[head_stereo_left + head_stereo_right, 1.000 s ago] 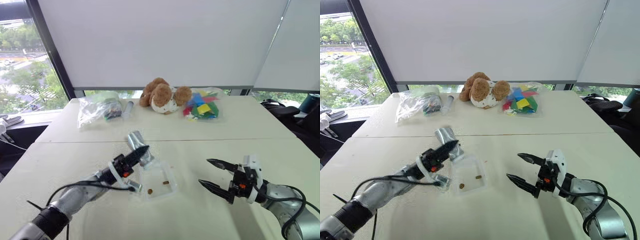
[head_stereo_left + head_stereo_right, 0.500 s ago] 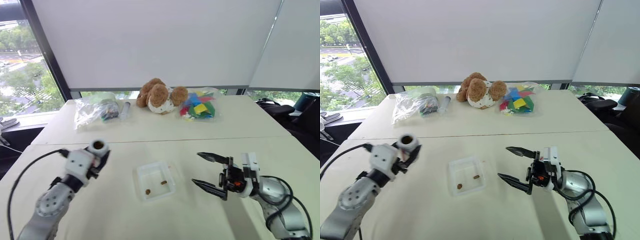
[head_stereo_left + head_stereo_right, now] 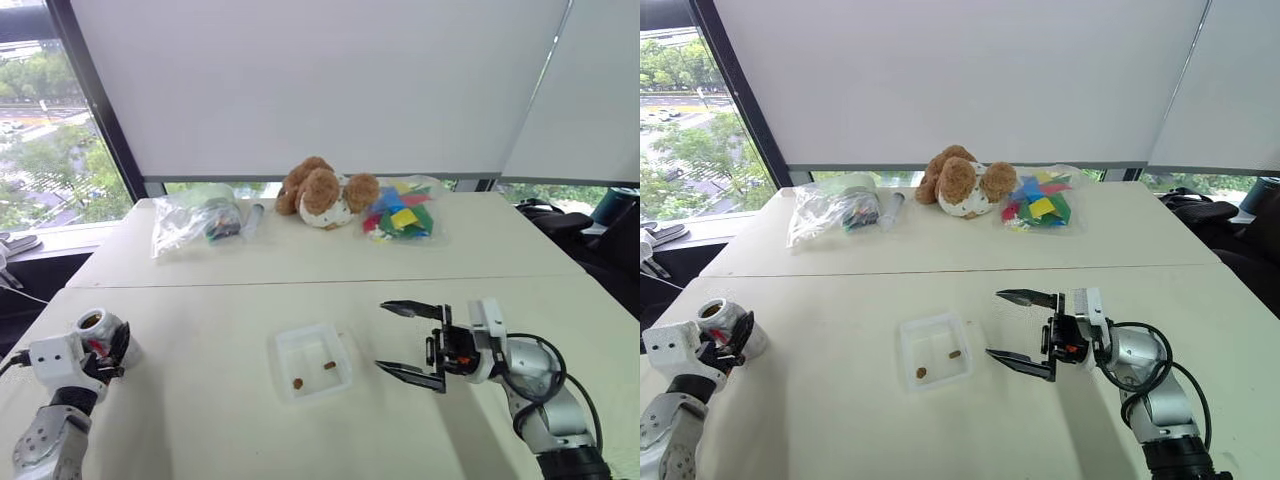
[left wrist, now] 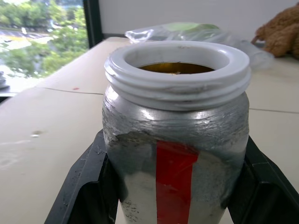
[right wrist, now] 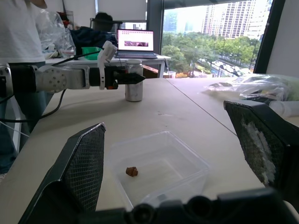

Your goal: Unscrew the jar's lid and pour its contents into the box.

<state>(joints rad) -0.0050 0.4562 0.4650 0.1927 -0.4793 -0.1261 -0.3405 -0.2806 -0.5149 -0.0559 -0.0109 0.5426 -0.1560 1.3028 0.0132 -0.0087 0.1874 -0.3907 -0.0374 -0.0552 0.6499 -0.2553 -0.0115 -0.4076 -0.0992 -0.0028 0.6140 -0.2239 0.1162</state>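
Jar (image 3: 93, 325) far left of box (image 3: 312, 362)

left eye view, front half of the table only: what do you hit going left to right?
left gripper shut on the open jar → box with brown contents → open right gripper

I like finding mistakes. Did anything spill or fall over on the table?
Nothing looks spilled. The brown bits lie inside the clear box, not on the table. The jar stands upright with no lid on, gripped by the left gripper. The right gripper is open with nothing in it.
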